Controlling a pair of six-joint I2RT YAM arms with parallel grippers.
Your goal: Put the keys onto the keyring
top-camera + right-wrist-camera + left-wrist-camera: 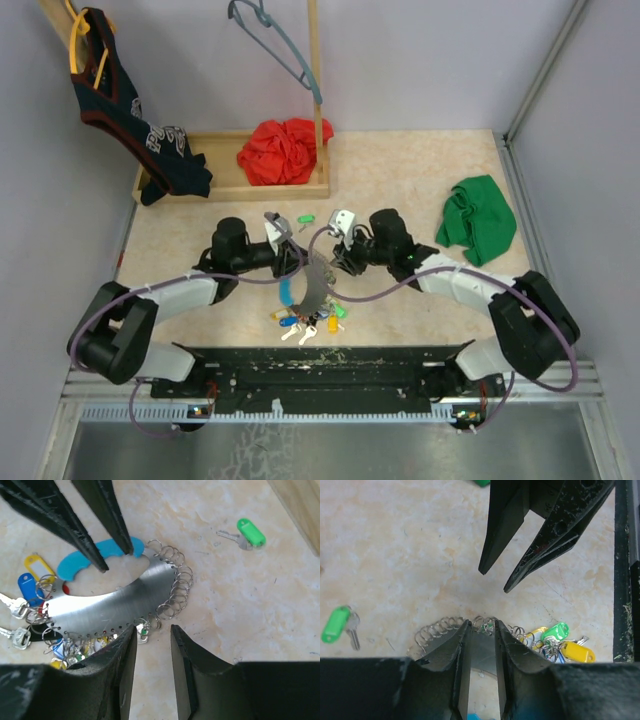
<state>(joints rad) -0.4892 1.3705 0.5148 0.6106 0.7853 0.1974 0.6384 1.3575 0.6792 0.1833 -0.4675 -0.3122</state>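
Arms bend inward from their bases in the top view, elbows flared out to the sides and wrists meeting over the middle of the table [420, 170]. The left gripper [288, 262] and right gripper [336, 260] face each other, close together, at the keyring [316, 285], whose light-blue section is toward the left arm. Keys [308, 322] with blue, yellow and green tags bunch at its near end. A loose key [306, 218] with a green tag lies just beyond the grippers. Farther back, a red cloth [280, 150] sits in a wooden tray [240, 192], and a green cloth [480, 218] lies off to the right.

From the left wrist, the left fingers are empty above the keyring's thin grey plate, which lies flat on the table. Small wire rings fan out from its rim on either side. The right gripper's fingers point down from the top of the view, spread apart, with their tips off the ring. The tagged keys lie at the right and the loose key at the left.

From the right wrist, the right fingers are parted with only bare table between them. Their tips are just beside the ringed rim, and contact cannot be told. Opposite, the left fingers hover over the blue section and the opening beside it.
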